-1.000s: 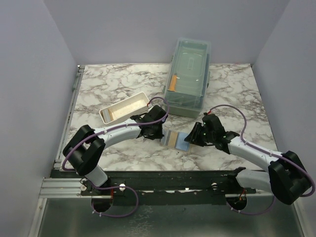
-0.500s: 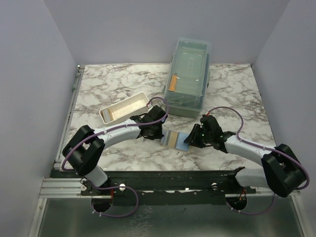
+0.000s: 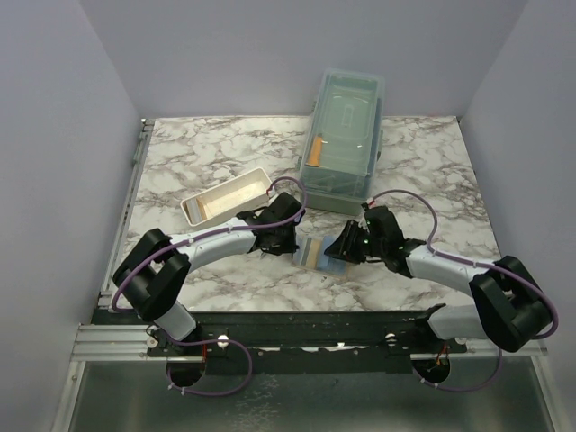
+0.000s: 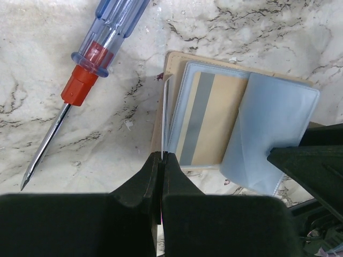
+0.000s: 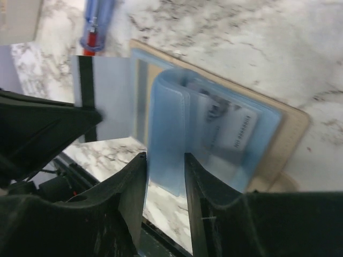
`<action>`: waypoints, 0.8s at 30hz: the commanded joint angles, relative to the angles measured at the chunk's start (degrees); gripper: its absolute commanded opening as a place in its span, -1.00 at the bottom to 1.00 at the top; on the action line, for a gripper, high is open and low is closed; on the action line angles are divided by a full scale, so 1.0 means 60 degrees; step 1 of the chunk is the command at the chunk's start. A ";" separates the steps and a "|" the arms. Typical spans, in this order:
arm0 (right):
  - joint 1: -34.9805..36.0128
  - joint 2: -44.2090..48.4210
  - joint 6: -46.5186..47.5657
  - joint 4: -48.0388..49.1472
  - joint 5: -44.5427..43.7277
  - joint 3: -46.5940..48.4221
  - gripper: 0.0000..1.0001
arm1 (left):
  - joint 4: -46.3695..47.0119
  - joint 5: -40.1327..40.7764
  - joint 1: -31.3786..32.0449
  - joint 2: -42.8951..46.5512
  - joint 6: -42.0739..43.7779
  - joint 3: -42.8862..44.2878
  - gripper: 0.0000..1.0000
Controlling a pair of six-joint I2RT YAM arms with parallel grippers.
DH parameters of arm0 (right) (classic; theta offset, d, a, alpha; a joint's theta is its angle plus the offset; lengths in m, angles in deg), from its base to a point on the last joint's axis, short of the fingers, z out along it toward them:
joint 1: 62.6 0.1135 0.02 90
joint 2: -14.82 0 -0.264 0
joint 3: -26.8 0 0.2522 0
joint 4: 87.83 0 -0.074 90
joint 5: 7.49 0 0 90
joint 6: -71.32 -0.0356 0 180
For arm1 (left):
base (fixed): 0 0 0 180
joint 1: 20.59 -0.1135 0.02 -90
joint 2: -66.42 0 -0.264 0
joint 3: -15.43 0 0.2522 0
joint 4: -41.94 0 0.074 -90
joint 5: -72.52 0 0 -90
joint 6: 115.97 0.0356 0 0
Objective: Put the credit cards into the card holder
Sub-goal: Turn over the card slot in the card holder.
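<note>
The card holder (image 4: 177, 60) lies open on the marble, tan cover down, light blue sleeves up; in the overhead view the card holder (image 3: 317, 255) sits between the two arms. My left gripper (image 4: 162, 155) is shut on a thin credit card (image 4: 166, 115), seen edge-on at the holder's left edge. From the right wrist that card (image 5: 107, 99) shows as a grey face with a dark stripe. My right gripper (image 5: 165, 158) is part open around a raised, folded blue sleeve (image 5: 166, 134). A tan striped card (image 4: 209, 123) sits in one sleeve and a printed card (image 5: 230, 126) in another.
A red-and-blue-handled screwdriver (image 4: 91, 53) lies just left of the holder. A white tray (image 3: 225, 198) stands behind the left gripper. A large translucent lidded box (image 3: 342, 139) stands at the back, close behind both grippers.
My right gripper has moved left onto the card holder and now covers its right part. The left arm and its card have stayed put.
</note>
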 commanded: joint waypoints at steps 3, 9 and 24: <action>-0.0006 -0.0899 -0.0172 0.2143 0.1717 0.0354 -0.25 | -0.0318 0.0382 0.0017 0.0527 0.0075 -0.0163 -1.00; 0.0180 -0.2446 -0.0184 0.2834 0.2917 0.1439 -0.22 | -0.1872 0.1682 -0.0420 0.1819 0.0378 0.0368 -1.00; 0.0188 -0.0990 0.0925 0.0105 0.0893 0.1090 0.18 | 0.0141 -0.3099 -0.0842 0.1862 0.0757 0.0066 -1.00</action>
